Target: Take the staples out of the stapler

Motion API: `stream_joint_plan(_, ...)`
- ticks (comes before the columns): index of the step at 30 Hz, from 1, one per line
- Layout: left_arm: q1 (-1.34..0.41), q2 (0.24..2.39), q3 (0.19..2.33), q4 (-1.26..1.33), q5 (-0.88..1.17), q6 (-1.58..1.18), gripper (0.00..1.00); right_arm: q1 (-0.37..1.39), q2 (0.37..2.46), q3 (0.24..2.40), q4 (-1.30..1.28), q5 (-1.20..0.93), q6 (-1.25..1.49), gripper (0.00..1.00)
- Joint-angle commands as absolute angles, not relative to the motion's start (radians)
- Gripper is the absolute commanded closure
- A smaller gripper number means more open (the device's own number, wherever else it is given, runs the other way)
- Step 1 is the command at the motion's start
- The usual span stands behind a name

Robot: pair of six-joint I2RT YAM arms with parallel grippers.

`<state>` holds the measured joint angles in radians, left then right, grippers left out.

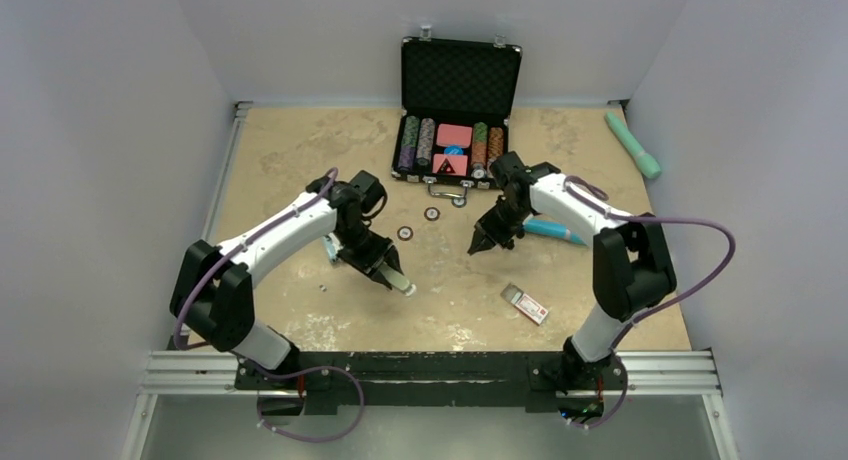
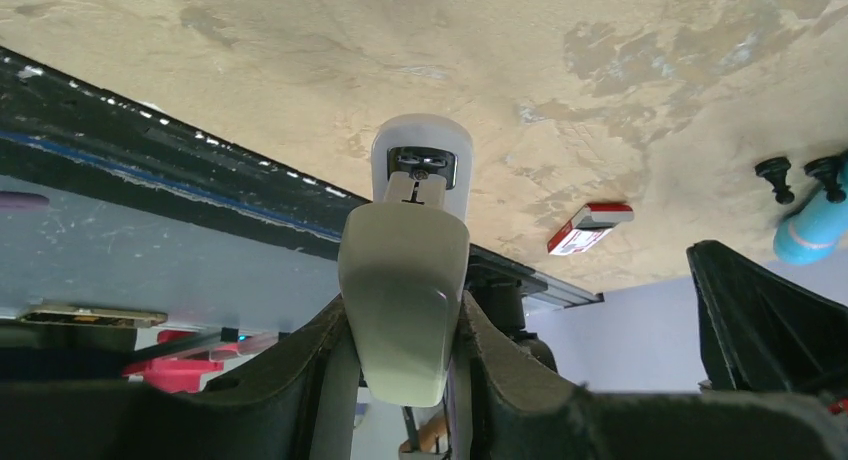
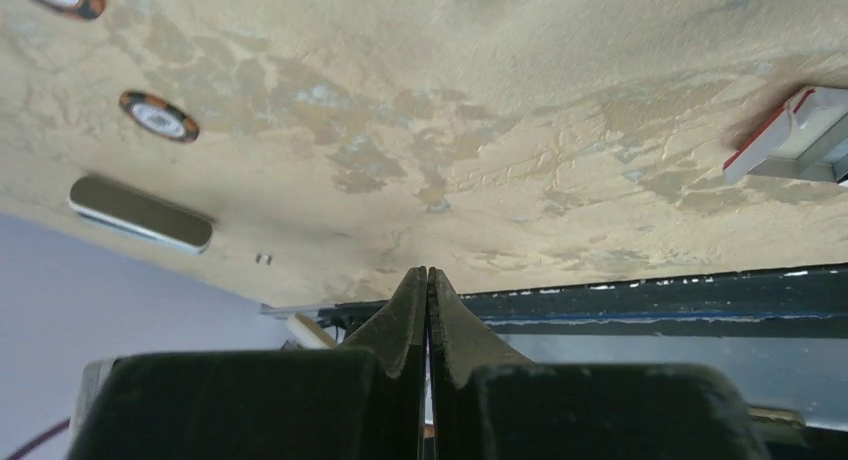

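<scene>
My left gripper point(image 1: 383, 271) is shut on a pale grey stapler point(image 1: 399, 282) and holds it above the table, left of the middle. In the left wrist view the stapler point(image 2: 408, 250) sticks out between my fingers point(image 2: 500, 330), its front end showing the metal staple channel point(image 2: 421, 164). My right gripper point(image 1: 477, 246) is shut and empty, hovering right of the stapler; its closed fingertips point(image 3: 427, 280) show nothing between them. A tiny metal bit point(image 1: 323, 288) lies on the table near the left arm, also in the right wrist view point(image 3: 263, 258).
A red and white staple box point(image 1: 525, 304) lies at the front right. A thick blue tube point(image 1: 553, 230) lies under the right arm. An open poker chip case point(image 1: 458, 110) stands at the back, three loose chips point(image 1: 405, 233) before it. A green tool point(image 1: 633, 145) lies back right. A pale oblong piece point(image 3: 140, 213) lies on the table.
</scene>
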<state>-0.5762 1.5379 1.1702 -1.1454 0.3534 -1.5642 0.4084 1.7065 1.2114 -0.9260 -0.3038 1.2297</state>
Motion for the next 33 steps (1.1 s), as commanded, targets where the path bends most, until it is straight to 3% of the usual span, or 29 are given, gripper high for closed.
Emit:
stream_joint_plan(1, -0.575, 1.486, 1.070, -1.017, 0.492, -1.519, 1.00, 0.416, 1.608, 1.193, -0.866, -0.297, 1.200, 1.00)
stream_joint_plan(3, -0.577, 1.476, 1.029, -0.932, 0.534, -1.536, 1.00, 0.419, 1.569, 1.135, -0.739, -0.395, 1.186, 1.00)
stream_joint_plan(4, -0.578, 1.471, 1.030, -0.920, 0.539, -1.526, 1.00, 0.420, 1.545, 1.105, -0.684, -0.433, 1.195, 0.94)
stream_joint_plan(8, -0.578, 1.422, 1.022, -0.689, 0.602, -1.533, 1.00, 0.422, 1.447, 0.989, -0.414, -0.608, 1.265, 0.55)
stream_joint_plan(12, -0.577, 1.385, 0.994, -0.398, 0.662, -1.617, 1.00, 0.422, 1.372, 0.906, -0.134, -0.720, 1.382, 0.23)
stream_joint_plan(14, -0.574, 1.391, 0.993, -0.274, 0.696, -1.639, 1.00, 0.422, 1.341, 0.904, -0.030, -0.743, 1.419, 0.13)
stream_joint_plan(20, -0.575, 1.370, 0.911, 0.180, 0.681, -1.770, 1.00, 0.420, 1.279, 0.881, 0.200, -0.773, 1.565, 0.10)
stream_joint_plan(27, -0.574, 1.514, 0.845, 1.000, 0.642, -2.116, 1.00, 0.413, 1.227, 0.805, 0.493, -0.771, 1.740, 0.11)
stream_joint_plan(33, -0.575, 1.590, 0.961, 1.171, 0.683, -2.188, 1.00, 0.412, 1.252, 0.831, 0.470, -0.805, 1.683, 0.12)
